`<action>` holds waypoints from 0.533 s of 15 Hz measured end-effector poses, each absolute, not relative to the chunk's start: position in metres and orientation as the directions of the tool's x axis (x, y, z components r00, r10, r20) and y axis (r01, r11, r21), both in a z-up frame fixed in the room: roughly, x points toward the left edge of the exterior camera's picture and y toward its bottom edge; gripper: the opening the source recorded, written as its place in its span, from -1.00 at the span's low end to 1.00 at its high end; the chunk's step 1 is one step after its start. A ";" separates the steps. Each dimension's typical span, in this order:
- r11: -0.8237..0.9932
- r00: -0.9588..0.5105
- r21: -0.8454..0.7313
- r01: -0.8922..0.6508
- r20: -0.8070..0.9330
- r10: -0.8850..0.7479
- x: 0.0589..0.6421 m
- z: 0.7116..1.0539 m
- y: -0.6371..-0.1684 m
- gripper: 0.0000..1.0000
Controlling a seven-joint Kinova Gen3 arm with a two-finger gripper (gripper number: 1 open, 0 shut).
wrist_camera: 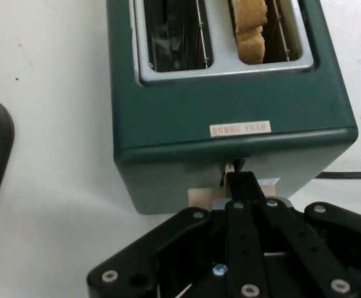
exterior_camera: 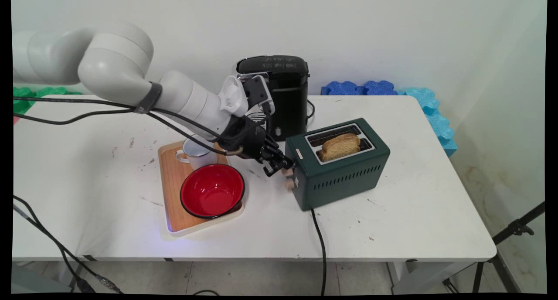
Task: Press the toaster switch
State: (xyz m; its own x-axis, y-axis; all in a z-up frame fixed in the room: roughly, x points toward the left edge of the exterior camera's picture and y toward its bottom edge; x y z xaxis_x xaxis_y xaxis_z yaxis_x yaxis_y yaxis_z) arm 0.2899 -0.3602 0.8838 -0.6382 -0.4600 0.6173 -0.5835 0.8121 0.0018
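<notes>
One red bowl [exterior_camera: 212, 190] nearest, on wooden tray [exterior_camera: 171, 182] with white mug [exterior_camera: 195, 153] behind. Gripper [exterior_camera: 281, 164] clenched, fingers together, tips at toaster lever [wrist_camera: 230, 186] on green toaster [exterior_camera: 344, 173] end face. Toast slice [exterior_camera: 341, 146] up in one slot. Black coffee machine [exterior_camera: 281, 95] farthest, by wall.

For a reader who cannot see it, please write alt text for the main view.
A white robot arm reaches from the left and puts its black pincer at the lever end of a green toaster with toast in one slot. Beside it, a wooden tray carries a red bowl and a white mug; a black coffee machine stands behind.
</notes>
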 end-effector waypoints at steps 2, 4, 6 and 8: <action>0.811 -0.637 0.002 -0.585 0.617 -0.462 0.291 0.881 -0.360 -1.00; 0.809 -0.634 0.003 -0.588 0.618 -0.464 0.292 0.878 -0.360 -1.00; 0.806 -0.630 0.006 -0.592 0.621 -0.467 0.293 0.876 -0.360 -1.00; 0.802 -0.621 0.010 -0.598 0.627 -0.471 0.294 0.873 -0.360 -1.00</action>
